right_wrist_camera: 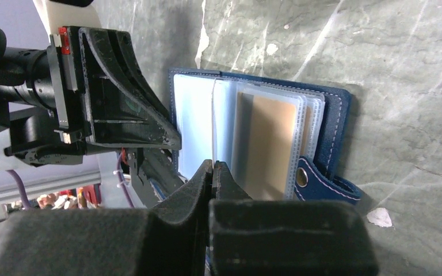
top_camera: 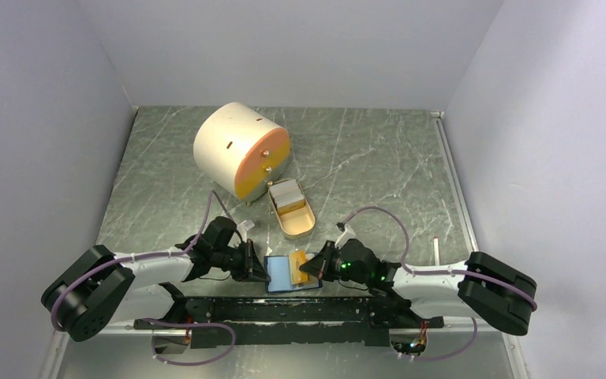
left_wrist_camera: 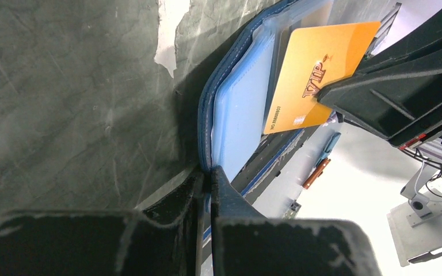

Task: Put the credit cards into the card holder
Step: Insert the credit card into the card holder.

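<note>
From above, the left claw (top_camera: pixel 262 265) and right claw (top_camera: pixel 316 268) flank the open dark blue folding card holder (top_camera: pixel 281 273). Beyond them, whitish-grey credit cards (top_camera: pixel 286 195) lie in a tan oval dish (top_camera: pixel 300 225). At the left wrist, the claw grips the holder's cover edge, with a gold VIP card (left_wrist_camera: pixel 316 69) ahead over the sleeves. At the right wrist, the claw is clenched at the clear sleeves; I cannot tell what it pinches.

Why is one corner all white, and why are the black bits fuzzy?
Left wrist view: the bottom-right background is overexposed, while the orange card is sharp; right wrist view: the right pincer sits too close to the lens and blurs.
</note>
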Robot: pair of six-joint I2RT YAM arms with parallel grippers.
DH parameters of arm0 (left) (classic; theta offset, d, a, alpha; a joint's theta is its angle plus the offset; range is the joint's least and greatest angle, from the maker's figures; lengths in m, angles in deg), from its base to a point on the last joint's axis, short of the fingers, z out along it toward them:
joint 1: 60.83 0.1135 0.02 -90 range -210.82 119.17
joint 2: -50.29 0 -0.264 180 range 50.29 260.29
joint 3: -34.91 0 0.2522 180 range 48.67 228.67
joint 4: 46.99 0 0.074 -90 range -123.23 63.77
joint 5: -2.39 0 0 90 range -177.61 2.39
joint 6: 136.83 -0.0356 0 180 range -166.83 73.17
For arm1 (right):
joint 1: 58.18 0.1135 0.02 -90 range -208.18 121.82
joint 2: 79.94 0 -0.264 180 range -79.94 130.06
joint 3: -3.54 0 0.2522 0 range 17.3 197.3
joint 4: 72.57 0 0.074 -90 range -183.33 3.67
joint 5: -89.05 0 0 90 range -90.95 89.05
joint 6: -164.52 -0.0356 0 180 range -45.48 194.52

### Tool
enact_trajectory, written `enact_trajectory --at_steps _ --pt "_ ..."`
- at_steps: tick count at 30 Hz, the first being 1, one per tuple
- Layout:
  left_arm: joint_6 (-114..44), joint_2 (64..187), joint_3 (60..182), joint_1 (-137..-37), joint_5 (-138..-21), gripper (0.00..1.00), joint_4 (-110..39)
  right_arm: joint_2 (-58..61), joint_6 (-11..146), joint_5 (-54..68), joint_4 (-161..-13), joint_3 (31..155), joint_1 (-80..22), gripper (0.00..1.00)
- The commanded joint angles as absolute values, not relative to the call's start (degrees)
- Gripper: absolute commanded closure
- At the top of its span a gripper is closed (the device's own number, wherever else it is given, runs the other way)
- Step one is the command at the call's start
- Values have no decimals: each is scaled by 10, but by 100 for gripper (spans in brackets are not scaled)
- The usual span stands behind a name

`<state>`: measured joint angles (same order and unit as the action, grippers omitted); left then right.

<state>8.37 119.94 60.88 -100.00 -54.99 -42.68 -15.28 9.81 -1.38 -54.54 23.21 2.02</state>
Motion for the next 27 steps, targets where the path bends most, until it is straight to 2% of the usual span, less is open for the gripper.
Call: enact_trajectory --at_steps 1,14,27 --pt "78 1198 611 -998 -537 91 -440 -159 79 -48 -524 222 24 100" --pt "94 1213 594 -998 -528 91 -477 -122 55 -56 -494 213 39 100" --pt "97 1232 591 -998 -522 91 -497 -179 50 -89 -534 201 39 100"
